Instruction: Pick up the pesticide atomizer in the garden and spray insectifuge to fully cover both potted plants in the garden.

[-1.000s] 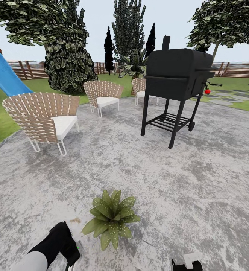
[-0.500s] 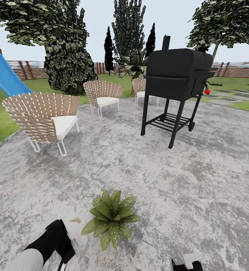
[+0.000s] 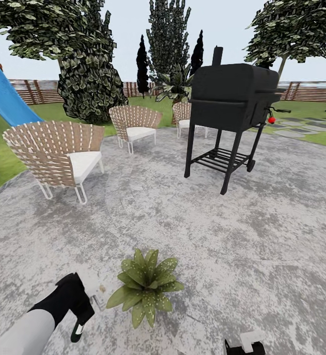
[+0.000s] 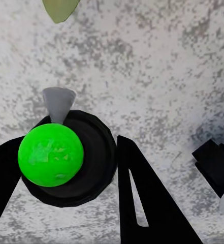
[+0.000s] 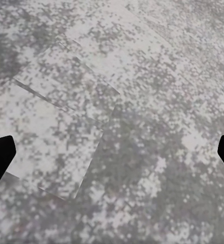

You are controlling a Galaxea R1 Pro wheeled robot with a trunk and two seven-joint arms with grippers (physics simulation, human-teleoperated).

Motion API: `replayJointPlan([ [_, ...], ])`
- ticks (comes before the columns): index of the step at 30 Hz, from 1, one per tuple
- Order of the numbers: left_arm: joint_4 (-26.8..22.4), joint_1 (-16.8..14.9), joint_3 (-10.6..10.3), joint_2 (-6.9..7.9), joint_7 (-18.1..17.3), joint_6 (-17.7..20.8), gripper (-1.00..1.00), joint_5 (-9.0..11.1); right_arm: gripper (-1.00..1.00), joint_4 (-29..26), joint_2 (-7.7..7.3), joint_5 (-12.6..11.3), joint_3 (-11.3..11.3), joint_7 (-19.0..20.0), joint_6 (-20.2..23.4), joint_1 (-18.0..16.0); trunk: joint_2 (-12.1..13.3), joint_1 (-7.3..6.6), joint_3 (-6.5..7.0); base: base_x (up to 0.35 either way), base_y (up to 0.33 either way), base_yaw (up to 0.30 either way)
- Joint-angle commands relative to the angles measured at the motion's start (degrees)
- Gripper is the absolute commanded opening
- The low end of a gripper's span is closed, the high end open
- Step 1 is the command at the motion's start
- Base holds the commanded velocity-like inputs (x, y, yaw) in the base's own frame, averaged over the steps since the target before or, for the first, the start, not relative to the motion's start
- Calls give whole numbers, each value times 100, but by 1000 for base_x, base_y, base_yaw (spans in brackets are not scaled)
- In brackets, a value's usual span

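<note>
One potted plant (image 3: 146,286), a low rosette of pointed speckled green leaves, sits on the grey paving just in front of me; the second plant is out of view. My left gripper (image 3: 79,310) hangs just left of it, shut on the pesticide atomizer (image 4: 66,152). The atomizer is a dark round bottle seen from above, with a bright green top and a grey cone nozzle. A leaf tip (image 4: 61,7) of the plant lies beyond the nozzle. My right gripper (image 5: 112,157) is open over bare paving, low at the right (image 3: 244,345).
A black barbecue grill (image 3: 232,108) stands on the paving ahead right. Three woven chairs (image 3: 59,153) line the left and back. A blue slide (image 3: 5,98), trees, lawn and a brown slatted fence (image 3: 306,91) ring the patio.
My left arm has swung left and turned at the wrist, with the atomizer still in its grip. The right gripper and the plant have stayed put.
</note>
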Motion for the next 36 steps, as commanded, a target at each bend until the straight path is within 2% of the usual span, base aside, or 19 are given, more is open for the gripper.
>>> replayJointPlan([
  [1,-1,14,12,2,-29,30,-100,-8,100,4,0,38,43,-56,-8,-1,-2,-1,-5,0,0,0],
  [4,3,25,12,0,-35,31,-100,4,100,4,0,38,43,-56,-4,-4,-2,-1,-5,0,0,0],
  [16,-1,20,58,-82,-23,123,-100,5,100,-6,-1,29,37,-57,-9,-5,-2,-1,-5,131,203,-38],
  [22,358,76,56,-37,13,97,-100,-6,100,-4,0,29,34,-58,-9,-5,-2,-1,-5,5,3,-242],
  [27,391,341,71,37,55,72,-100,-10,100,4,-24,38,34,-56,-9,-5,-2,-1,-5,0,0,-38],
  [31,347,412,86,67,173,64,-100,3,100,4,-26,38,38,-56,-9,-4,-2,-1,-5,0,0,-1],
  [36,278,357,82,-16,184,95,-100,60,100,-10,-1,25,41,-64,-9,-5,-2,-1,-5,0,173,0],
])
